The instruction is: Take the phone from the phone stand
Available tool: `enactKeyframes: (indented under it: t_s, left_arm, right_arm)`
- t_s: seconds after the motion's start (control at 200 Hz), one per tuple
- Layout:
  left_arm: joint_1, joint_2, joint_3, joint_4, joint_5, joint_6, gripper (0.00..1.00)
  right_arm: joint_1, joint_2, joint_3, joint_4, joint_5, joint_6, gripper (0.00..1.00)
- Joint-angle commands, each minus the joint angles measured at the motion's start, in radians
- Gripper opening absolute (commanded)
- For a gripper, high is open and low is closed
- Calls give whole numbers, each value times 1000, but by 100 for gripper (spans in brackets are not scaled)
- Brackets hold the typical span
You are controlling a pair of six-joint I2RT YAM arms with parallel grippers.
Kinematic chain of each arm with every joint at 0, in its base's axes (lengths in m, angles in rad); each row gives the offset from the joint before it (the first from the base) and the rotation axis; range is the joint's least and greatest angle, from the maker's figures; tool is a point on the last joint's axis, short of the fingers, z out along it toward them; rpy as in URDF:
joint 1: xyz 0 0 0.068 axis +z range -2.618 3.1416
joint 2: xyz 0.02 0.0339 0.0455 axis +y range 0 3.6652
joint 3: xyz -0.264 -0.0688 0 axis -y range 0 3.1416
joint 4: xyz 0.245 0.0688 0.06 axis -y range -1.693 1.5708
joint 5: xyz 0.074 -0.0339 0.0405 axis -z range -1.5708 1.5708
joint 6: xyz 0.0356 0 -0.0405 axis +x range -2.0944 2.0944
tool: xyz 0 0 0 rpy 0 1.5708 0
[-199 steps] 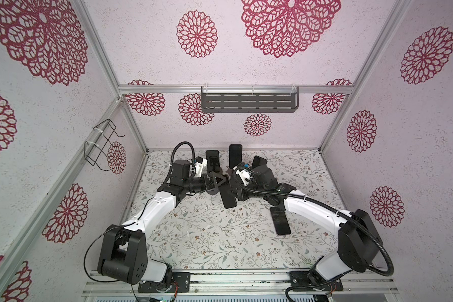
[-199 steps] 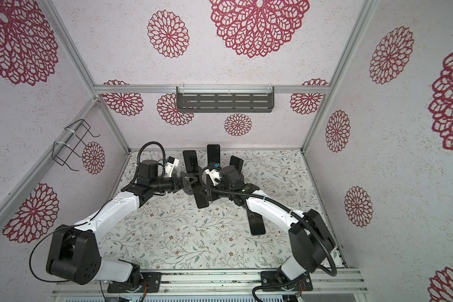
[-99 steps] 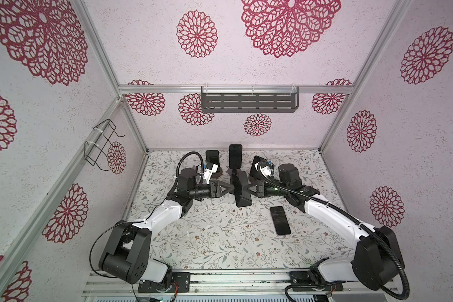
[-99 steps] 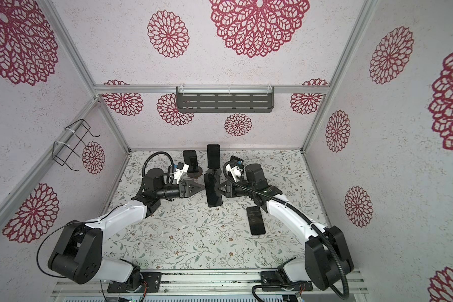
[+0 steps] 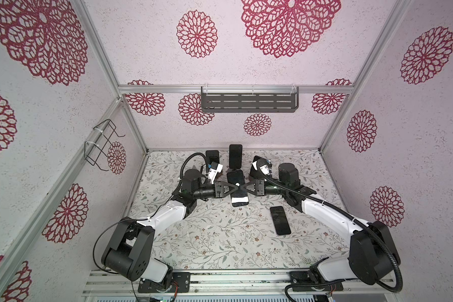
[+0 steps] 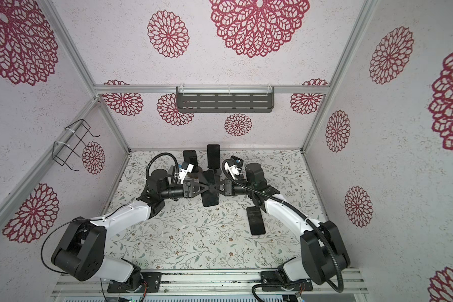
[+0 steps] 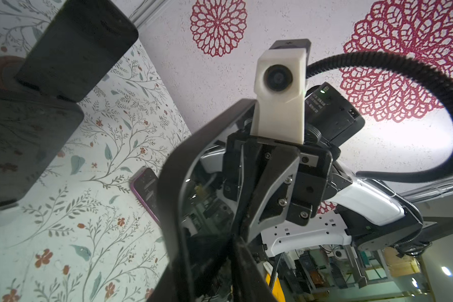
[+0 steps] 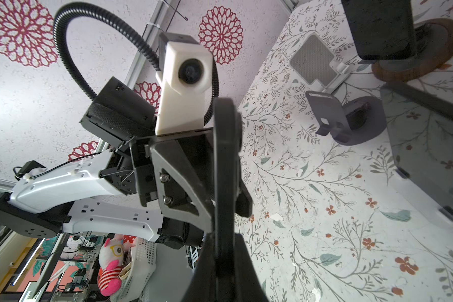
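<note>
Black slab phone (image 5: 237, 194) pinched by the right gripper, left closing in
Wooden-based stand (image 8: 416, 60) carries another black phone (image 8: 379, 26); right gripper clamps one edge, left gripper (image 5: 235, 185) is closing on the other, forearms level.

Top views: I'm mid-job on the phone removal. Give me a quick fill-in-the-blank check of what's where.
1. The right gripper grips a phone and the left gripper is closing on it from the ____ side.
2. A second phone lies ____ on the table, not propped up.
3. That second phone is touched by ____ gripper.
Missing words: opposite; flat; neither.
</note>
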Motion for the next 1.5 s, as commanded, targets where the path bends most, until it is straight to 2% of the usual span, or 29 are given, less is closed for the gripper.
enactKeyframes:
  t_s: [0.0, 0.075, 0.255, 0.295, 0.36, 0.445, 0.615, 0.671, 0.856, 1.011, 1.131, 1.371, 1.496]
  left_arm:
    - [-25, 17, 5, 30, -6, -9, 19]
    - [-25, 22, 6, 32, -3, -20, 11]
    - [-26, 28, 11, 31, -5, -26, 3]
    - [-26, 30, 14, 31, -5, -28, 2]
    - [-25, 34, 19, 25, -7, -28, 0]
    - [-26, 43, 31, 7, -9, -24, 0]
    - [-25, 54, 48, -19, -20, -17, 0]
    - [-26, 53, 49, -24, -24, -16, 0]
    - [-26, 44, 58, -80, -54, 0, 0]
    - [-41, 11, 61, -162, -116, 12, 0]
    - [-82, -28, 86, -298, -214, 49, 0]
    - [-251, -45, 177, -507, -467, 20, 0]
    - [-343, 2, 230, -554, -589, -13, 0]
  right_arm:
    - [8, 9, 22, 132, -48, 34, 0]
    - [7, 26, 24, 138, -47, 34, 0]
    - [6, 53, 30, 134, -45, 37, 14]
    - [4, 57, 31, 133, -43, 36, 18]
    - [3, 61, 32, 131, -43, 33, 30]
    - [-2, 62, 31, 122, -39, 27, 37]
    - [-12, 63, 44, 79, -29, 8, 41]
    - [-13, 58, 51, 50, -14, -13, 45]
    - [-18, 25, 92, -171, 97, -133, 55]
    - [-33, -34, 113, -379, 237, -233, 57]
    - [-49, -88, 124, -564, 385, -306, 57]
    - [-91, -176, 141, -938, 883, -374, 51]
    - [-116, -166, 111, -1029, 1048, -397, 50]
